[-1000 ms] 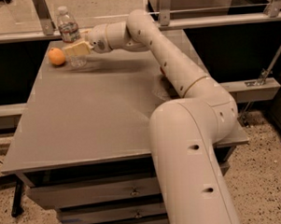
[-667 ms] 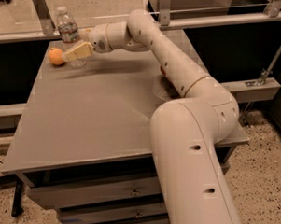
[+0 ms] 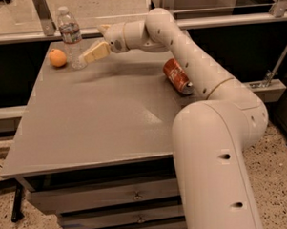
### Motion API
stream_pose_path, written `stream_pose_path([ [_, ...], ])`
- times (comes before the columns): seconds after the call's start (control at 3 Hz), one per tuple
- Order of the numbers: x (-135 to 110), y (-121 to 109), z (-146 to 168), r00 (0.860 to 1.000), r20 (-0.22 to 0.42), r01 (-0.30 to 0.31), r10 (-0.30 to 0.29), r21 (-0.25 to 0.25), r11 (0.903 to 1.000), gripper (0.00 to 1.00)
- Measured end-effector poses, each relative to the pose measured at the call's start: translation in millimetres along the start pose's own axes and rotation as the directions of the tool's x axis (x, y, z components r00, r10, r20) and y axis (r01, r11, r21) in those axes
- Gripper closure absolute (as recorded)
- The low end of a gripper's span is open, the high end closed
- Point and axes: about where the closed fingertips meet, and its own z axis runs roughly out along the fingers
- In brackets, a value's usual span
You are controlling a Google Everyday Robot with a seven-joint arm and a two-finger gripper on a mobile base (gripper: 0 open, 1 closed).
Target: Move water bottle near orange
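table: we see a grey flat-topped table (image 3: 86, 123)
can: red metal soda can (image 3: 175, 74), lying on its side on the table's far right part
drawers: grey drawer fronts (image 3: 104, 199) under the top, we count small metal pulls
floor: speckled stone floor (image 3: 280, 177)
gripper: gripper (image 3: 92, 42) above the table's far-left part, fingers spread

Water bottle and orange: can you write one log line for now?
water bottle upright beside orange | gripper open, next to water bottle, holding nothing | red can lying on table

Grey tabletop (image 3: 96, 123) over metal drawers (image 3: 114, 199), speckled floor (image 3: 278, 148), dark low wall (image 3: 8, 74) behind, metal-framed glass panels (image 3: 20, 16) above, gripper (image 3: 98, 40) spread-fingered over the tabletop's far left.
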Motion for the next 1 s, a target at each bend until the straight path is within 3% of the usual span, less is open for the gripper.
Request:
stream_pose_path([
  [0.33, 5, -7, -61, 0.999, -0.021, 0.035, -0.033, 0.092, 0.9951, 0.00],
  [0.67, 11, -7, -126, 0.996, -0.055, 0.085, -0.075, 0.197, 0.9768, 0.00],
  [1.0, 21, -7, -141, 0.996, -0.066, 0.078, -0.065, 0.214, 0.9737, 0.00],
])
